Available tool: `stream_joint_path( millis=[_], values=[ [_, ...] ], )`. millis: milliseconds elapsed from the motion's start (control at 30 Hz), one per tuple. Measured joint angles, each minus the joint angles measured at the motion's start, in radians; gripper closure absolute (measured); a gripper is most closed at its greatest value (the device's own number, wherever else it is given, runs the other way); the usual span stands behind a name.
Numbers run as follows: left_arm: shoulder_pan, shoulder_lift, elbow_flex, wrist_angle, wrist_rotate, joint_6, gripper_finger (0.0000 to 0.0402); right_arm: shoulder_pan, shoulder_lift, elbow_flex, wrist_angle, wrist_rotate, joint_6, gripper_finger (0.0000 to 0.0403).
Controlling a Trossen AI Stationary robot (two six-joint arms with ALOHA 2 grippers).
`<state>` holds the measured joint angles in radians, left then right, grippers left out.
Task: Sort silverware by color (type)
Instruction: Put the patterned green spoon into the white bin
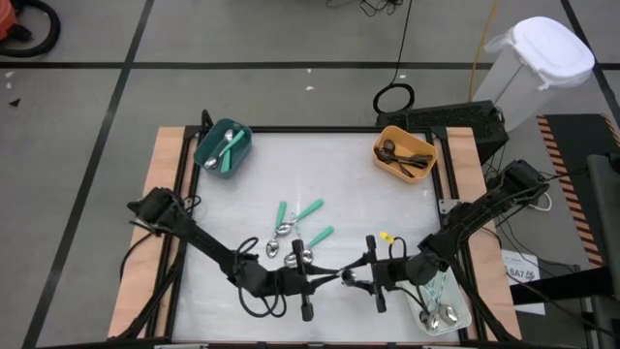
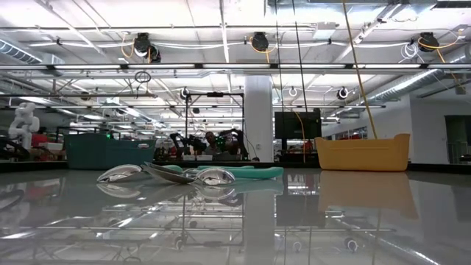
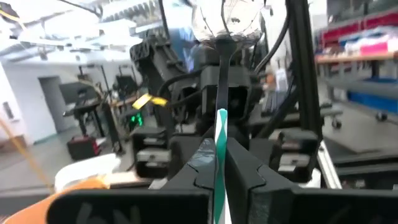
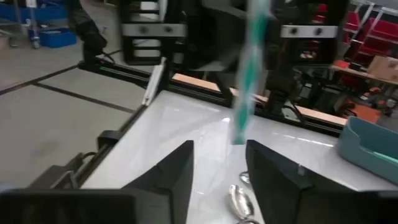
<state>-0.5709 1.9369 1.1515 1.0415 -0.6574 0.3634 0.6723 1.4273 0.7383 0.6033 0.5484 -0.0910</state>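
A spoon (image 3: 222, 74) with a teal-and-white striped handle and a shiny bowl is in my left gripper (image 3: 219, 158), which is shut on it near the table's front edge (image 1: 327, 279). My right gripper (image 1: 360, 278) faces it from the right and stands open (image 4: 219, 165). The striped handle (image 4: 247, 74) shows just beyond its fingers and touches neither. Loose on the table lie teal-handled spoons (image 1: 295, 215) and silver spoons (image 1: 287, 252), also seen in the low view (image 2: 193, 175). My left gripper pinches the spoon's striped handle (image 3: 219, 127) between its two fingers, coming about level from the table's left. The handle runs across the fingertips and hangs down below them. The bowl (image 3: 224, 22) points up above the fingertips, and the spoon is lifted clear of the table.
A teal bin (image 1: 209, 153) with teal-handled pieces stands at the far left, and an orange bin (image 1: 384, 160) with dark pieces at the far right. A clear tray (image 1: 463, 318) with silver spoons sits at the near right corner. Bare table lies between the bins.
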Motion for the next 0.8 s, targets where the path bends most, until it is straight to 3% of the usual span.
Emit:
stream_joint_path(
  millis=[233,467,633,800],
  values=[
    [0.024,0.075,0.000,0.149,0.078,0.025,0.0392,-0.032,0.000,0.000,0.025,-0.003,0.007,0.0213],
    [0.045,0.108,0.000,0.213,0.091,0.035,0.0392,-0.074,0.000,0.000,0.028,-0.105,0.033,0.0213],
    [0.049,0.108,0.000,0.210,0.092,0.037,0.0392,-0.087,0.000,0.000,0.028,-0.105,0.042,0.0254],
    [0.048,0.108,0.000,0.200,0.091,0.038,0.0392,-0.089,0.000,0.000,0.022,-0.108,0.042,0.0333]
  ],
)
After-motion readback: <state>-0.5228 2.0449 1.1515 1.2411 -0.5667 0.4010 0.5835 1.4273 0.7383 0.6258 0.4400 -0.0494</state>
